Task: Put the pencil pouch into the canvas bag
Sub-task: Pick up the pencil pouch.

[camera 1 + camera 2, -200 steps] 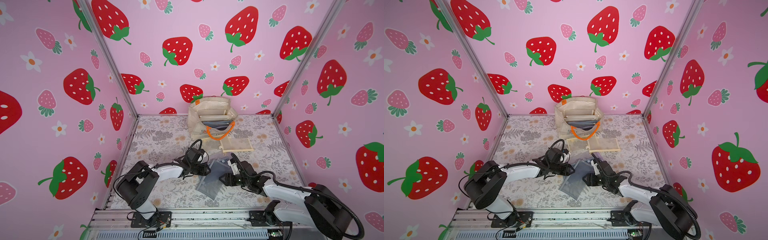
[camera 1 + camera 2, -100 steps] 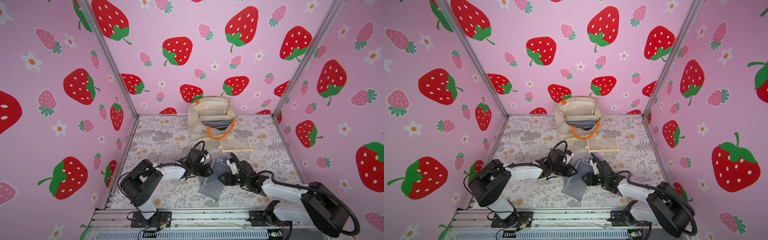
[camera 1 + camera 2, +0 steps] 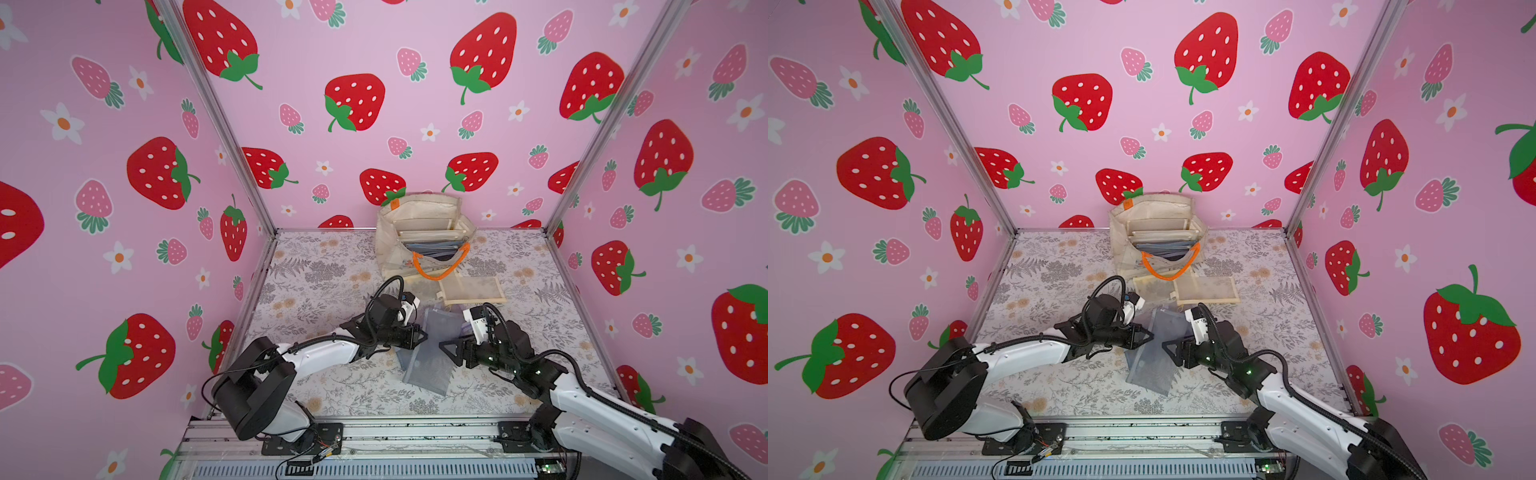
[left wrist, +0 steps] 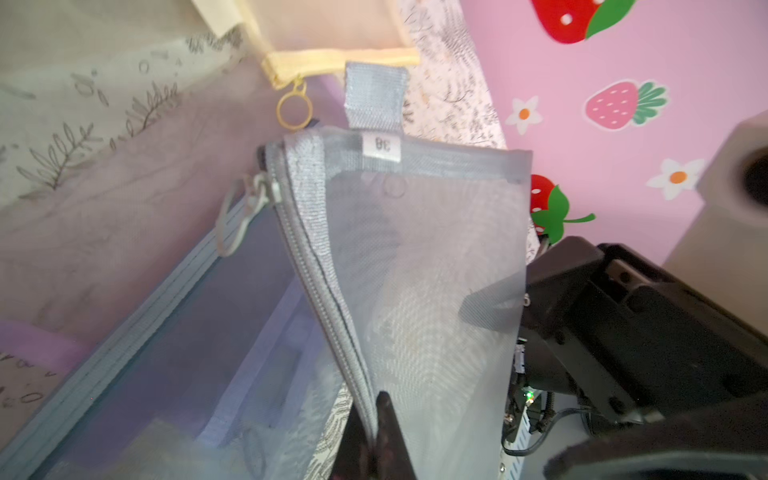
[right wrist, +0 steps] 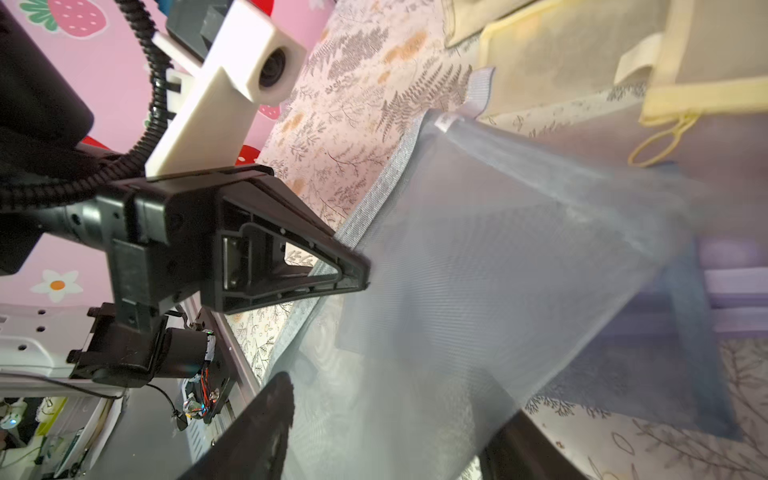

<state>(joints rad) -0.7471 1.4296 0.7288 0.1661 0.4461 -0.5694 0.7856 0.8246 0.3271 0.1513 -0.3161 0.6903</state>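
Top view, one canvas bag (image 3: pixel 424 208), two tools (image 3: pixel 424 335) (image 3: pixel 444 348)

The pencil pouch (image 3: pixel 428 357) sits well out in front of the canvas bag (image 3: pixel 415 214), not touching it. It's grey see-through mesh, with a zipper down one long edge and a grey loop and white tag at the end nearer the bag. The left gripper (image 4: pixel 376 415) pinches that zipper edge, tipping it up. The bag is cream, its mouth gaping toward the pouch, an orange rope handle drooping over its near rim and flat pouches stacked inside.

Both arms low: left claw (image 3: pixel 424 335) clamped, right claw (image 3: pixel 446 352) agape, tips facing.
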